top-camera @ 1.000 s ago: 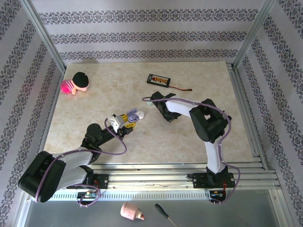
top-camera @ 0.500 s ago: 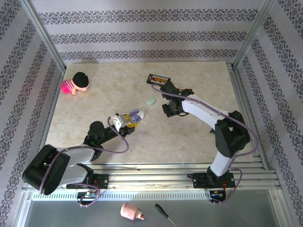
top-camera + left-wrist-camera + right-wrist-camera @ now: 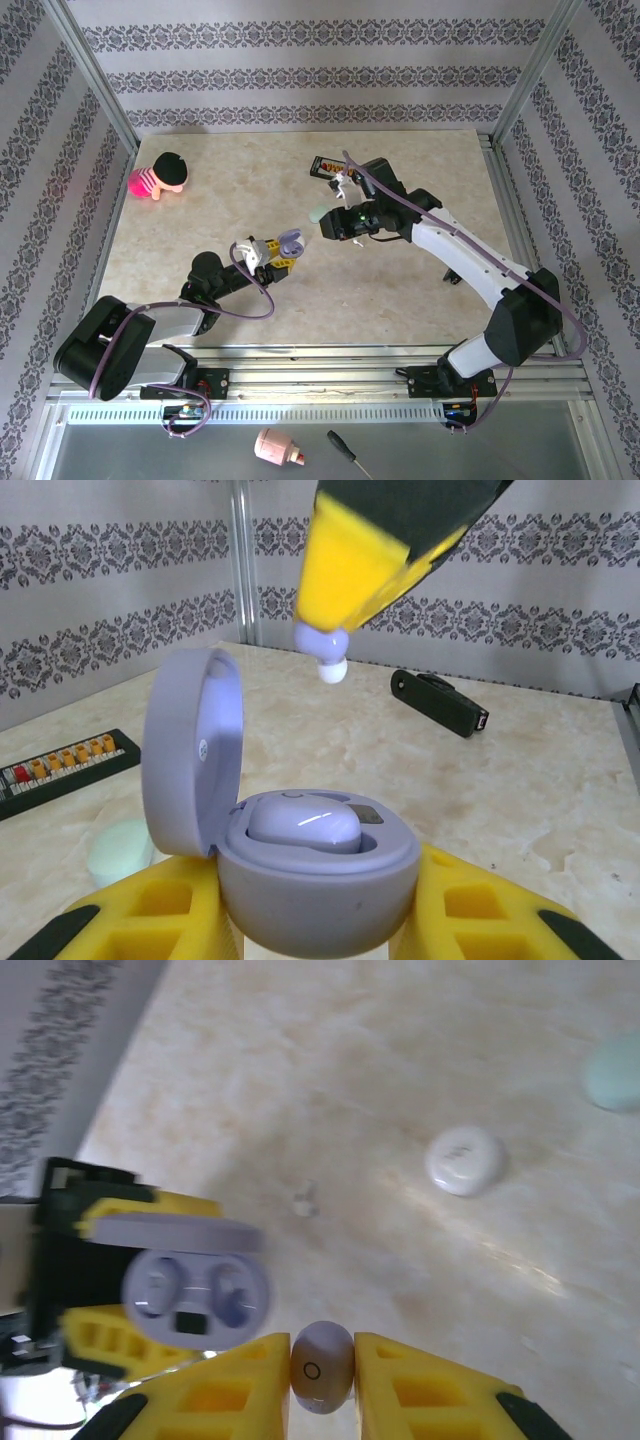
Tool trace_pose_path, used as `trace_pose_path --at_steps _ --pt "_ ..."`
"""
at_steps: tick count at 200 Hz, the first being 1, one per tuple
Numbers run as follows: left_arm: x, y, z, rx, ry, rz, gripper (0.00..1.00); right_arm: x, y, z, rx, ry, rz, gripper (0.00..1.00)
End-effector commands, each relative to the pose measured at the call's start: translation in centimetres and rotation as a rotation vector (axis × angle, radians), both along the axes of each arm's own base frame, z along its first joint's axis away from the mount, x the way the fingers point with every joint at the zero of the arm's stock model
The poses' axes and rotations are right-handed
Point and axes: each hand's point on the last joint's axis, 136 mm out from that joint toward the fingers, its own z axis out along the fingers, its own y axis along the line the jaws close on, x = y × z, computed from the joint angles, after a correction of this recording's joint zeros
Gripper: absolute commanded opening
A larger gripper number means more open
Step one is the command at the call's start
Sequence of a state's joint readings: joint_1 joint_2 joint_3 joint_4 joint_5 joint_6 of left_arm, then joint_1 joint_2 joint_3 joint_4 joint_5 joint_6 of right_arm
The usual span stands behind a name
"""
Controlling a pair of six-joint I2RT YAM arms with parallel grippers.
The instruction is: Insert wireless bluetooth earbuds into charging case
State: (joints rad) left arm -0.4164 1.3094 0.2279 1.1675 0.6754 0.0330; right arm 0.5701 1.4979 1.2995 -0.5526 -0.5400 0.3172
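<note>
One earbud [image 3: 320,1370] pinched in right claw [image 3: 322,1353] hangs above open case [image 3: 318,885] clamped in left claw [image 3: 277,253].

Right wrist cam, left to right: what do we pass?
open lavender case → small whitish piece → white round case → mint-green case at the right edge

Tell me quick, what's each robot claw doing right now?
Left gripper: shut on the open lavender charging case.
Right gripper: shut on a small pale earbud.
</note>
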Motion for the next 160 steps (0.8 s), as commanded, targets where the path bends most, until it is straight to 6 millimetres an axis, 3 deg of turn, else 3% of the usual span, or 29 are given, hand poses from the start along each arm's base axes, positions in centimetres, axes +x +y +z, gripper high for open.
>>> trace_pose_path --at_steps 1,39,104,160 --pt "0.0 -0.1 2.3 -0.051 -0.064 -0.026 0.31 -1.9 2.4 2.7 0.162 0.002 0.118 0.22" --pt "-0.2 -0.4 3.2 -0.096 -0.062 -0.056 0.31 -2.2 3.7 3.1 0.202 0.007 0.166 0.22" --pt "0.6 -0.6 4.0 -0.160 -0.049 -0.055 0.30 -2.2 3.5 1.2 0.170 0.051 0.167 0.22" --pt "0.2 -0.8 4.9 -0.175 -0.058 -0.082 0.30 -1.7 3.3 0.5 0.164 0.060 0.150 0.22"
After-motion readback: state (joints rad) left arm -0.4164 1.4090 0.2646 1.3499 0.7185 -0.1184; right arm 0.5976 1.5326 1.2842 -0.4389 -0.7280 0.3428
